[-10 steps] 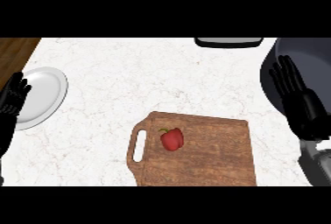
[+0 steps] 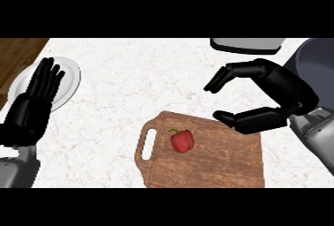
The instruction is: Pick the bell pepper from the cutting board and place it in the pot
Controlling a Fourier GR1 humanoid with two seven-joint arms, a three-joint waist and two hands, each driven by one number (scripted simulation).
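Note:
A red bell pepper [image 2: 182,140] lies on the left part of a wooden cutting board [image 2: 222,165], close to the board's handle slot. My right hand [image 2: 286,95] hovers over the board's far right corner, up and to the right of the pepper. Its fingers and thumb are spread in a wide curve and hold nothing. The dark grey pot [image 2: 318,62] sits at the right edge, partly hidden behind that hand and forearm. My left hand [image 2: 32,108] rests open at the left edge, fingers up.
A white plate [image 2: 70,75] lies at the far left, partly under my left hand. A grey object [image 2: 248,44] sits at the counter's back edge. A brown wooden surface [image 2: 20,50] shows beyond the counter's left corner.
My right hand has swung left from the right edge to above the board's far right corner, its fingers now curved. The pepper has stayed where it was.

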